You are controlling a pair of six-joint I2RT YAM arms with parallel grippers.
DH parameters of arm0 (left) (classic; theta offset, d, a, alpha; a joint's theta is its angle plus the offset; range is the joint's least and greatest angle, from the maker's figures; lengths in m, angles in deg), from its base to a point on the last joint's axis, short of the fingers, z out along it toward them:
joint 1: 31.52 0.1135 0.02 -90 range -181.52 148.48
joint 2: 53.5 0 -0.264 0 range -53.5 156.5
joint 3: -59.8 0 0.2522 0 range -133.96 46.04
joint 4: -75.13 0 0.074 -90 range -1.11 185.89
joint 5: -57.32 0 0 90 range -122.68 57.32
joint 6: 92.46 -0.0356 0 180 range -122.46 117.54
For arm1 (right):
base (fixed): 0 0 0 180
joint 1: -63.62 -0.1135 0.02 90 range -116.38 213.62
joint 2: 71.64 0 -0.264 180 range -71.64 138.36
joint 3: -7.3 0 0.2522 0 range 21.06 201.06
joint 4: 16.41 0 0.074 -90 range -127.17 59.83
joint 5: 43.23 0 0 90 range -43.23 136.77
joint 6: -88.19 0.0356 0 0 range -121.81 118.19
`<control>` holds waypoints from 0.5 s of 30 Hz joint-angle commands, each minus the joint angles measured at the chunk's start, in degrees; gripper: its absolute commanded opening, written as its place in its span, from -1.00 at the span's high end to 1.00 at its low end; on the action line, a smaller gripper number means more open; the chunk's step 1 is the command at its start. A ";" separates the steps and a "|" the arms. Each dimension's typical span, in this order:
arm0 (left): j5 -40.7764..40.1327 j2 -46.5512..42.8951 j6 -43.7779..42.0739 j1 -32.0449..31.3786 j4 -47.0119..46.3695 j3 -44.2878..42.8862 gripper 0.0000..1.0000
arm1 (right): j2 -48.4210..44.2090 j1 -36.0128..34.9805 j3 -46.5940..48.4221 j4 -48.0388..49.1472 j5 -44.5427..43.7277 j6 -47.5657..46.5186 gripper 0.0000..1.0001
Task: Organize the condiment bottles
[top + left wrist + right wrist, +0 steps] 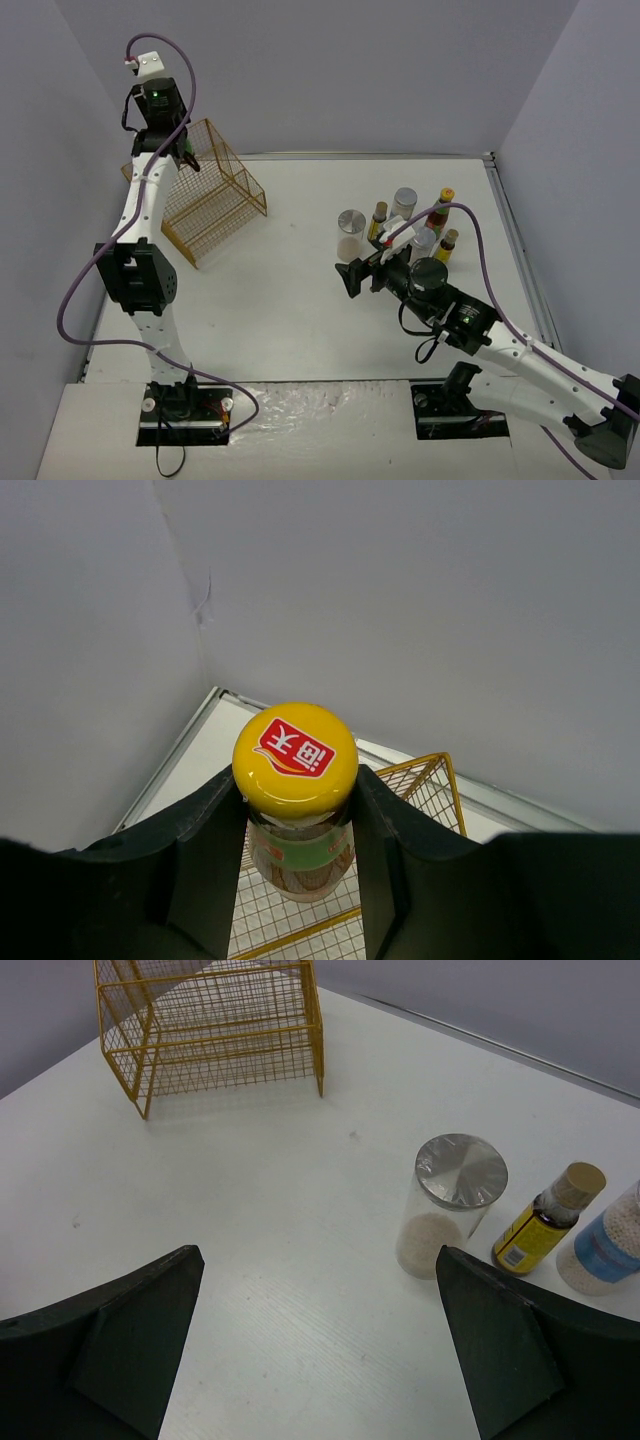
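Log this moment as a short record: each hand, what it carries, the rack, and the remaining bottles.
left hand: shut on a yellow-capped bottle, held over the wire rack
right hand: open, carrying nothing, low over the table, facing the silver-lidded jar
wire rack: yellow, far left of the table, no bottle visible inside
other bottles: upright, clustered with the jars on the table's right side

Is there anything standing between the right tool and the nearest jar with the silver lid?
Nothing visible does. Only bare table lies between the open right tool and the silver-lidded jar; the tan-capped bottle stands beside it, not in front.
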 commanded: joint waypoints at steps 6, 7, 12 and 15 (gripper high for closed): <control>-0.60 -2.37 1.04 -0.92 -20.91 7.21 1.00 | -1.58 0.27 -1.11 5.33 -0.96 2.47 -0.98; -0.65 -2.16 1.33 -0.92 -21.23 8.13 1.00 | -1.76 0.27 -1.29 5.30 -0.99 2.60 -0.98; -0.98 -1.47 2.21 -1.03 -22.83 10.87 1.00 | -2.50 0.27 -2.16 5.18 -1.47 2.95 -0.98; -1.15 -1.12 2.73 -1.07 -23.39 12.17 0.97 | -2.89 0.27 -2.50 5.09 -1.46 3.07 -0.98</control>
